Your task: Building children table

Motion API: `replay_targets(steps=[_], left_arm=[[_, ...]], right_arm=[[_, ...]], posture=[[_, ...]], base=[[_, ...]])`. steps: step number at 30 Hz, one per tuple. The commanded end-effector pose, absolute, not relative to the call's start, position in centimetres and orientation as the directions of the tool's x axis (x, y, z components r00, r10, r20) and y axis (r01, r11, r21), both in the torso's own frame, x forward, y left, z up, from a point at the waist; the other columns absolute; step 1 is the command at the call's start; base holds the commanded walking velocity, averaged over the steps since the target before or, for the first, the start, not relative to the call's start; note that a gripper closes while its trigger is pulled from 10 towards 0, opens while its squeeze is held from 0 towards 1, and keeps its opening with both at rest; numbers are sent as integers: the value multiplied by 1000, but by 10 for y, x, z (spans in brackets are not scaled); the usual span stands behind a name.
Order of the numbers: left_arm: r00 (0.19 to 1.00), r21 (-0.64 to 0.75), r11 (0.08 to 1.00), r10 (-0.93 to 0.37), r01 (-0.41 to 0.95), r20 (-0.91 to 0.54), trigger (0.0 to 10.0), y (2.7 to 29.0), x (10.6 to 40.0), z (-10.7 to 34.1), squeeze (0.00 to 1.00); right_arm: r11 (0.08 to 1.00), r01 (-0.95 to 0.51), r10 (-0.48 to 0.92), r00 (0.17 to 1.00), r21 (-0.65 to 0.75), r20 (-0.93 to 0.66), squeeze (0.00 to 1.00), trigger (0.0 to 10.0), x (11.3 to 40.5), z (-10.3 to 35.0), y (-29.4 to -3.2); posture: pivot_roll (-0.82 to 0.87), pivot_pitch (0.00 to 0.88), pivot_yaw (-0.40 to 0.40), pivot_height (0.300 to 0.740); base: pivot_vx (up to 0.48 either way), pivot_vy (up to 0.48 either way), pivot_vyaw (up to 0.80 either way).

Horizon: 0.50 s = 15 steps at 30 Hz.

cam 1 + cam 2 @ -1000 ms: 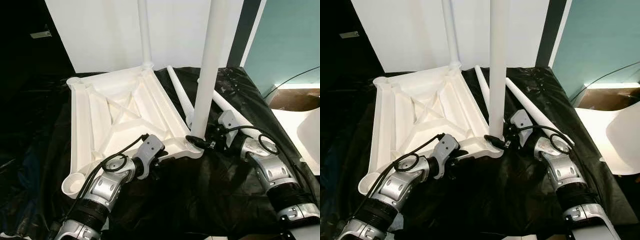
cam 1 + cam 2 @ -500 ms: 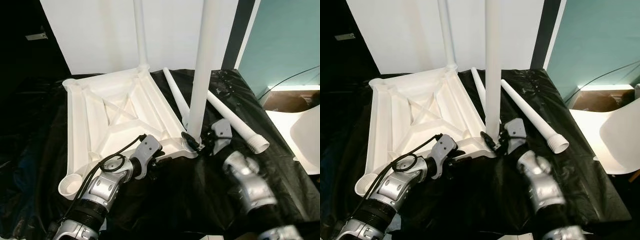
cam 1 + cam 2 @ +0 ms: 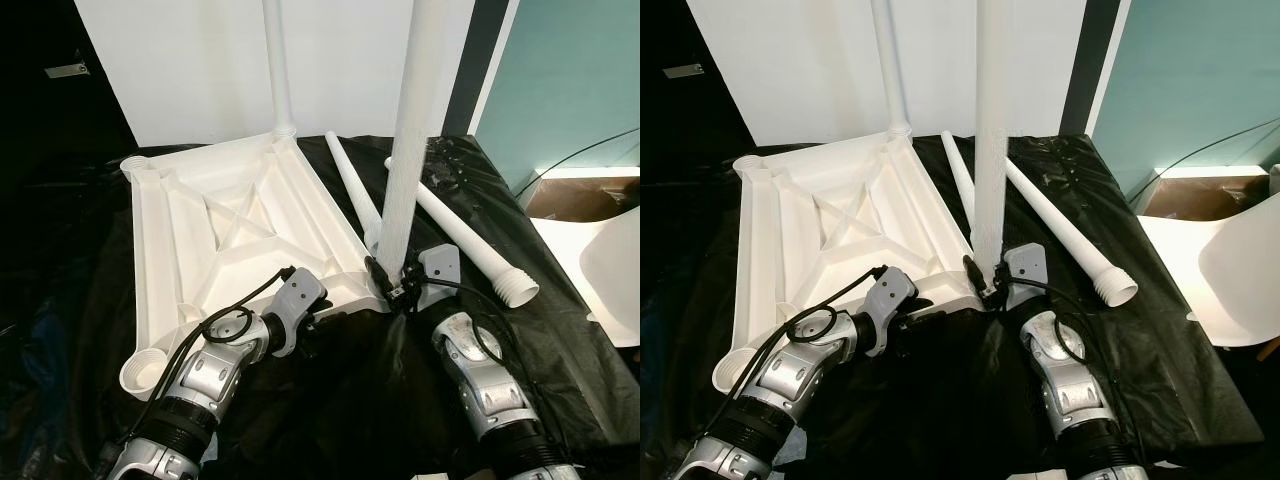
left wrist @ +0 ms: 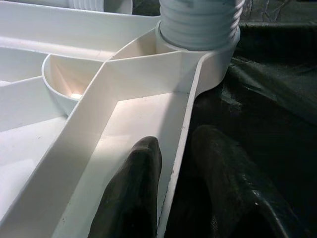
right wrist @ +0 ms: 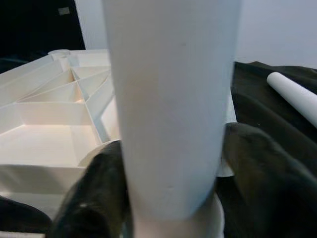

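White plastic table frame [image 3: 230, 220] lies upside down on black sheeting [image 3: 340, 400] — ribbed, with round corner sockets. I see my left hand [image 4: 173, 198] pinching its near rim, one finger either side. My right hand [image 3: 398, 283] clamps the smooth upright leg [image 3: 412, 130] at the near corner socket. Two tapered loose legs [image 3: 460, 232] lie just beside it.

The upside-down table top [image 3: 230, 230] is smooth white plastic, a little shiny. The leg [image 3: 415, 130] in the right pincer [image 3: 398, 283] is plain white plastic too. The black sheet [image 3: 370, 400] under both pincers looks crinkly and glossy.
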<state>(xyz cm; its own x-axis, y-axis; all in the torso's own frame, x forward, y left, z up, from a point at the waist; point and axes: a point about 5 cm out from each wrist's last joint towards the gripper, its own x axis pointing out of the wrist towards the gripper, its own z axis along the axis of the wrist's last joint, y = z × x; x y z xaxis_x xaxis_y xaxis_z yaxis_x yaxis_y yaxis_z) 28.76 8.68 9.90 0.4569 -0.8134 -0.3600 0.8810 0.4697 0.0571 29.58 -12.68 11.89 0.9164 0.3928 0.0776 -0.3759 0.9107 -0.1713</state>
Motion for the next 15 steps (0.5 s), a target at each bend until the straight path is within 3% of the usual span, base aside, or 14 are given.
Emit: replay_targets(steps=[1, 3, 4, 8, 11, 15], left_arm=[[425, 24, 458, -802, 888, -421, 10000, 93, 282, 86, 0], [424, 23, 458, -802, 889, -420, 10000, 92, 281, 86, 0], [423, 22, 457, -802, 889, -421, 10000, 92, 281, 85, 0], [419, 17, 456, -803, 890, -423, 10000, 93, 280, 84, 0], [419, 20, 455, -802, 890, -425, 10000, 94, 280, 85, 0], [418, 27, 450, -803, 892, -424, 10000, 94, 281, 86, 0]], right_arm=[[921, -349, 357, 934, -174, 15, 1000, 10000, 294, 108, -141], [906, -376, 387, 922, -192, 19, 1000, 10000, 295, 110, -141], [881, -412, 430, 902, -231, 31, 0, 10000, 296, 115, -142], [802, -509, 541, 841, -312, 20, 0, 10000, 301, 127, -149], [694, -622, 625, 771, -363, -126, 0, 10000, 305, 124, -164], [650, -664, 650, 738, -370, -183, 0, 10000, 306, 125, -175]], posture=[[-10, 0, 20, 740], [-11, 0, 22, 740], [-11, 0, 23, 740], [-13, 0, 25, 740], [-6, 0, 27, 740], [-6, 0, 22, 740]], base=[[0, 0, 0], [0, 0, 0], [0, 0, 0], [0, 0, 0], [0, 0, 0], [0, 0, 0]])
